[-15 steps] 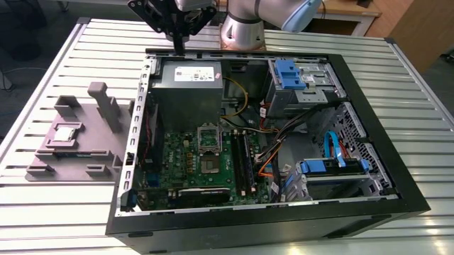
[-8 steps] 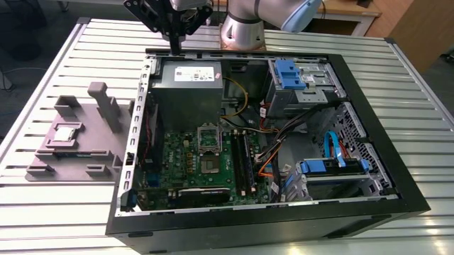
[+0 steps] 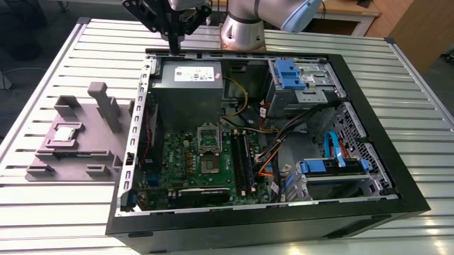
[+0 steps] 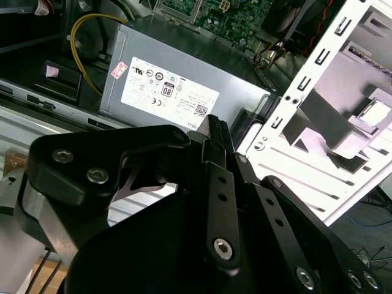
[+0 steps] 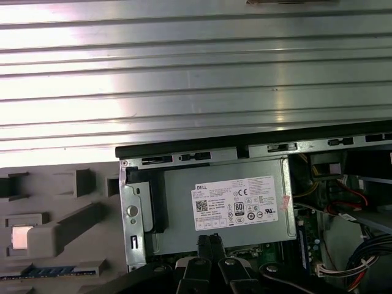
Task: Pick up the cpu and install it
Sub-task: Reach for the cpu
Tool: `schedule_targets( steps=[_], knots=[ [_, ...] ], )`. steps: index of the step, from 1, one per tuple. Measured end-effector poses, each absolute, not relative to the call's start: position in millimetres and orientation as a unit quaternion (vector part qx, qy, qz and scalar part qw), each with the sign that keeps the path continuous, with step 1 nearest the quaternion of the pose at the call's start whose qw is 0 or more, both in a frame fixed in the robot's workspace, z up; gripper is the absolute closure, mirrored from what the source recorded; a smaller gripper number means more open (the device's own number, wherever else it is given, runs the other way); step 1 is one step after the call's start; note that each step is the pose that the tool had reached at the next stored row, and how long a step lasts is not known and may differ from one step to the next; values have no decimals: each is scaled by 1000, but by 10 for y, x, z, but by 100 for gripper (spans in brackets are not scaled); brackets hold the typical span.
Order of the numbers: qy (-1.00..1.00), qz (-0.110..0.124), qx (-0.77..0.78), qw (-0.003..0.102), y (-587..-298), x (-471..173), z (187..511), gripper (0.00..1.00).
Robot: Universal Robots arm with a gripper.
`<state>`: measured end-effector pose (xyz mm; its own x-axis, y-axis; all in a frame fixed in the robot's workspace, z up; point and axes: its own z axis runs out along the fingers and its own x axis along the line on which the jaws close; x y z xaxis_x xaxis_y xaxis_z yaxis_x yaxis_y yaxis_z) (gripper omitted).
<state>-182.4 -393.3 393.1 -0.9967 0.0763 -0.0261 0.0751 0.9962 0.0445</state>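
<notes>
A silver-grey arm (image 3: 240,24) with a pale blue joint cap (image 3: 301,16) is seen fitted with a matt black gripper (image 3: 174,49). Its flat linkage bars (image 4: 217,196) are studded with silver socket-head screws (image 4: 223,247), and two slim black fingers (image 5: 204,245) are shown at its tip.

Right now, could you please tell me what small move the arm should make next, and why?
Probably shift the gripper toward the exterior view's left, over the mauve-grey plastic tray. The small square silver-topped cpu lies there untouched, while the closed, empty fingers hang near the grey metal power supply box.
</notes>
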Motion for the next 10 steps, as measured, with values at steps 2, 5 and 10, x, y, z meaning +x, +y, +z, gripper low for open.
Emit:
schedule_targets(
  steps=[2, 5, 10],
  knots=[
    [999, 22, 38, 14, -3932, -1837, 3931, 89],
    [999, 22, 38, 14, -3932, -1862, 3931, 89],
    [999, 22, 38, 15, -3932, -1919, 3929, 89]
  ],
)
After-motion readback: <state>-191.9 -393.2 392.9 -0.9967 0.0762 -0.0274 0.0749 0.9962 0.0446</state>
